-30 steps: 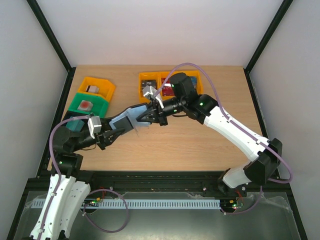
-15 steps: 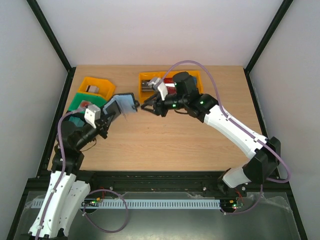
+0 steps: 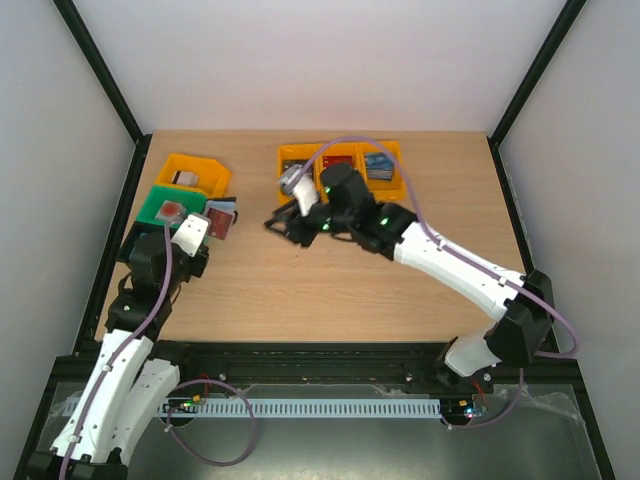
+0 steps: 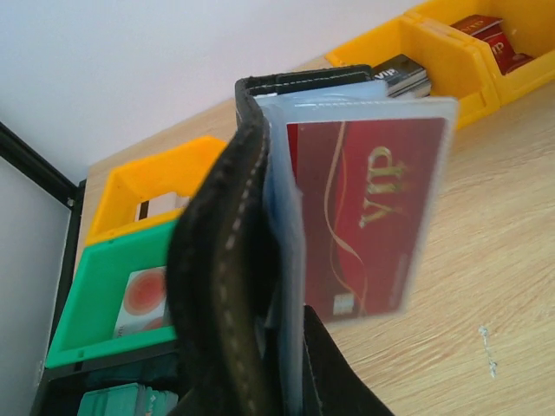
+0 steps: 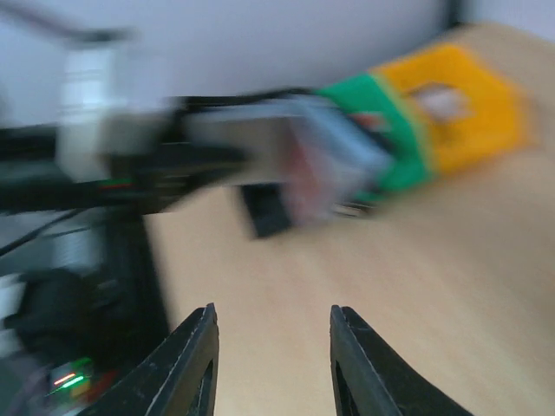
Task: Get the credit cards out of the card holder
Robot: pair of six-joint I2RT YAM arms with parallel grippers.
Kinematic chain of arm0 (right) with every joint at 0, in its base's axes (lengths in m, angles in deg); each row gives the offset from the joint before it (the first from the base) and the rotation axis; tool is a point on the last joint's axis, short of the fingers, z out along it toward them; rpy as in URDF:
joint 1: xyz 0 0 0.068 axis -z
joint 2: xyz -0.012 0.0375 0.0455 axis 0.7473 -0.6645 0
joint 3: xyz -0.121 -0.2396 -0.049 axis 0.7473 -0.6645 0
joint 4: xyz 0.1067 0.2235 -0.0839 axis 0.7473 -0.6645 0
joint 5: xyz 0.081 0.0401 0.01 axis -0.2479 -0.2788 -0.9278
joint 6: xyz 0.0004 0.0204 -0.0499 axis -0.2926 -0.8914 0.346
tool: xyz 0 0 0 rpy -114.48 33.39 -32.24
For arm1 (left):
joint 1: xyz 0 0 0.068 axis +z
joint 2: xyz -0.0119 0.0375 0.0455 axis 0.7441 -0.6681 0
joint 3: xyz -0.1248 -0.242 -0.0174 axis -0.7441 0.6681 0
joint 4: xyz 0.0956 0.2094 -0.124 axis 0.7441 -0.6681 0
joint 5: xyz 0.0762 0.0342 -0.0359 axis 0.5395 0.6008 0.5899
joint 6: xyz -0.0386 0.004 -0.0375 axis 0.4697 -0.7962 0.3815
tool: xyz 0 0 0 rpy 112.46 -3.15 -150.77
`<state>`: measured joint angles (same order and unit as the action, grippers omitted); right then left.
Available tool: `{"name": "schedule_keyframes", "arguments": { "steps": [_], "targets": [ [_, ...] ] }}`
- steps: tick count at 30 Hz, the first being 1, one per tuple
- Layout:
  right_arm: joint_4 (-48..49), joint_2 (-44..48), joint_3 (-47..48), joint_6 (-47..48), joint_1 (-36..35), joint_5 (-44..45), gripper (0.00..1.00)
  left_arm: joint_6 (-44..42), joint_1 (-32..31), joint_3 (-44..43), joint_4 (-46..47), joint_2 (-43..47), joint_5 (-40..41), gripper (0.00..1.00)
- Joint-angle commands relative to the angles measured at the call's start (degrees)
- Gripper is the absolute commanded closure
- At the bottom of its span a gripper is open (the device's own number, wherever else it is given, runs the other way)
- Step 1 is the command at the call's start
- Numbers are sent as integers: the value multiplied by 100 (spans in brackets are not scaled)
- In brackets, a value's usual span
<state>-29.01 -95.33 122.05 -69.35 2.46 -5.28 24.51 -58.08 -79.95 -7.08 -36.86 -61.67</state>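
My left gripper (image 3: 208,232) is shut on the black card holder (image 3: 221,218) and holds it above the table beside the green bin. In the left wrist view the card holder (image 4: 221,260) stands on edge. A red credit card (image 4: 364,217) marked VIP sticks out of its pale blue pocket. Only one finger (image 4: 347,377) of the left gripper (image 4: 282,364) shows. My right gripper (image 3: 277,224) is open and empty, a short way right of the card holder. In the blurred right wrist view the gripper (image 5: 273,316) points at the card holder (image 5: 295,178).
Orange bins (image 3: 392,152) at the rear centre hold a dark card (image 3: 297,165), a red card (image 3: 338,160) and a bluish card (image 3: 378,166). A yellow bin (image 3: 196,170) and a green bin (image 3: 168,206) stand at the left; a black bin (image 4: 121,403) sits below them.
My left gripper pulled the card holder away to the left, up beside the green bin. My right gripper left the card holder, swung toward the orange bins, then came back left, open.
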Motion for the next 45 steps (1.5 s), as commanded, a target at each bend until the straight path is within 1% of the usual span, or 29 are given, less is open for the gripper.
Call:
{"name": "schedule_keyframes", "arguments": {
  "steps": [1, 3, 5, 9, 13, 15, 18, 21, 23, 27, 29, 31, 36, 40, 45],
  "targets": [
    [1376, 62, -190, 47, -749, -2183, 65, 87, -89, -285, -169, -68, -30, 98],
    [2662, 2, -513, -802, -762, -2592, 65, 307, -90, -380, -259, -99, -312, 98],
    [3504, -146, -674, -1320, -764, -2538, 70, 594, -63, -499, -314, -100, -679, 98],
    [3019, -596, -322, -1351, -754, -1957, 80, 1445, 65, -636, -241, -43, -1829, 98],
    [2533, -745, -96, -1011, -729, -1847, 81, 2257, 216, -564, 206, 174, -3230, 98],
    [2453, -655, -128, -884, -657, -1929, 80, 2671, 274, -433, 684, 407, -3962, 98],
    [2421, -426, -275, -734, -506, -2183, 80, 3462, 329, -163, 1731, 731, -4897, 98],
    [2251, -179, -348, -439, -413, -2633, 78, 4178, 341, 104, 2830, 840, -5467, 98],
    [2079, -55, -363, -239, -407, -2770, 78, 4317, 341, 185, 3129, 822, -5748, 98],
    [1687, 152, -330, 140, -350, -2792, 79, 4137, 341, 167, 3178, 812, -6124, 98],
    [1616, 240, -323, 232, -309, -2804, 81, 4046, 341, 143, 3206, 825, -6287, 98],
    [1554, 244, -261, 285, -307, -2828, 85, 4002, 341, 142, 3267, 829, -6364, 98],
    [1470, 100, -155, 225, -360, -3025, 87, 3955, 345, 132, 3304, 817, -6319, 98],
    [1475, 72, -164, 277, -459, -2947, 94, 3892, 339, 146, 3276, 816, -6456, 98],
    [1682, -14, -112, 216, -561, -3185, 93, 3861, 291, 210, 3308, 804, -6542, 98]
  ]
}}
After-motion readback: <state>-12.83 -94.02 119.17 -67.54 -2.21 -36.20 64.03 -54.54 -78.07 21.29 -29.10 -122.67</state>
